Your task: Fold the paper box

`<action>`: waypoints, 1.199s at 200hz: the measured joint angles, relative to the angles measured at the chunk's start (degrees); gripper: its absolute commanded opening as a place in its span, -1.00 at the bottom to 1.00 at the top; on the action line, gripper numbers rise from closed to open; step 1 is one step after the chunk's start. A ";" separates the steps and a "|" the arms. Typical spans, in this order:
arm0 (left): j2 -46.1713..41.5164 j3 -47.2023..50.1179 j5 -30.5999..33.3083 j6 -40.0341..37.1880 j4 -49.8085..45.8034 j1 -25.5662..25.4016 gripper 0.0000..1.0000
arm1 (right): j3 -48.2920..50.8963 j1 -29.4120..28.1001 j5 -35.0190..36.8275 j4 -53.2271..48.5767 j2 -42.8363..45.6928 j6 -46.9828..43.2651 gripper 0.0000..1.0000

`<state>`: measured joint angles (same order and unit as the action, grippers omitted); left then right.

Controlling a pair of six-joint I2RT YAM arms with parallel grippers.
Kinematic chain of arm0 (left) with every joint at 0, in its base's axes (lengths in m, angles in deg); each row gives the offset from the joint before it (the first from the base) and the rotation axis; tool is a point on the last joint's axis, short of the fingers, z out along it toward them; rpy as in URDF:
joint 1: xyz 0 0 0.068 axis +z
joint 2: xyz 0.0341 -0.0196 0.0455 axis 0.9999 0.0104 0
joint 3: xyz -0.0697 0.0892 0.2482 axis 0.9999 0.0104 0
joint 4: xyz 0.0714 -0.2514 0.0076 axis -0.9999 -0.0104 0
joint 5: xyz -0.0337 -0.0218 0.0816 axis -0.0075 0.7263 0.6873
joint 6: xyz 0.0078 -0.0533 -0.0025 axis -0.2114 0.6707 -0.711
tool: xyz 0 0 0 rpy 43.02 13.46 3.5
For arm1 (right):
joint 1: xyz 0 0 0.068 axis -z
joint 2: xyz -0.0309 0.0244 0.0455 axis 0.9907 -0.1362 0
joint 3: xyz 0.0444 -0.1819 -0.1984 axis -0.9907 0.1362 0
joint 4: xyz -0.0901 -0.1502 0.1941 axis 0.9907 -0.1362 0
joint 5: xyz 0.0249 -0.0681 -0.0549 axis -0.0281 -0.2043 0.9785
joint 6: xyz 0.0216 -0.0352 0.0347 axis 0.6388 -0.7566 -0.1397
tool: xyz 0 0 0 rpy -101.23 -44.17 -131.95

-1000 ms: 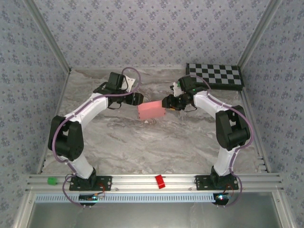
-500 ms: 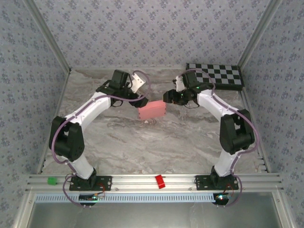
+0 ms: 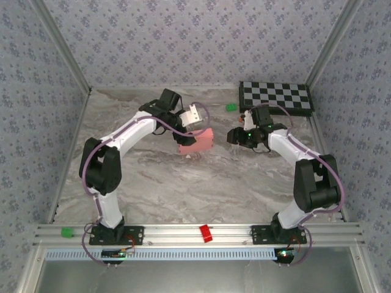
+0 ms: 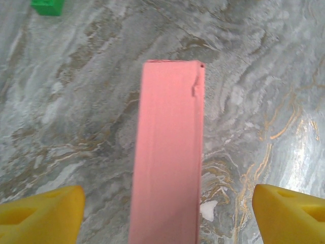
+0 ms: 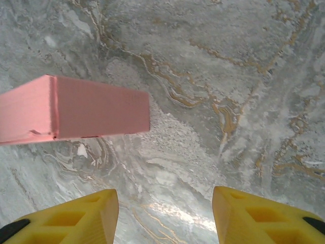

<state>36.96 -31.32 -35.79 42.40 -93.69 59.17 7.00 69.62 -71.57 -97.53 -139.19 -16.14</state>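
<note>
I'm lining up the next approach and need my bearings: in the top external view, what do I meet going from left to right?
green block on the front rail → paper box → right gripper → checkerboard

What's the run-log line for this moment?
pink paper box: folded closed, on marble table | left gripper: open over box, no contact | right gripper: open, clear of box
</note>
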 measured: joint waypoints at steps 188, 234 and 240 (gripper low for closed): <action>8.48 -4.83 8.07 -3.48 -3.72 -2.43 -0.29 | 0.22 1.79 1.07 0.76 1.25 1.36 0.04; 5.38 -0.07 14.23 -2.75 2.67 -2.69 -0.27 | 0.31 1.95 1.09 0.76 1.25 1.40 0.03; 4.35 1.27 15.47 -2.51 3.74 -2.73 -0.27 | 0.31 1.95 1.07 0.76 1.25 1.51 0.03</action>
<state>41.31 -30.06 -20.31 39.89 -89.95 56.43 7.30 71.56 -70.49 -96.77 -137.94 -14.64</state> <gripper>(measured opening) 0.369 0.516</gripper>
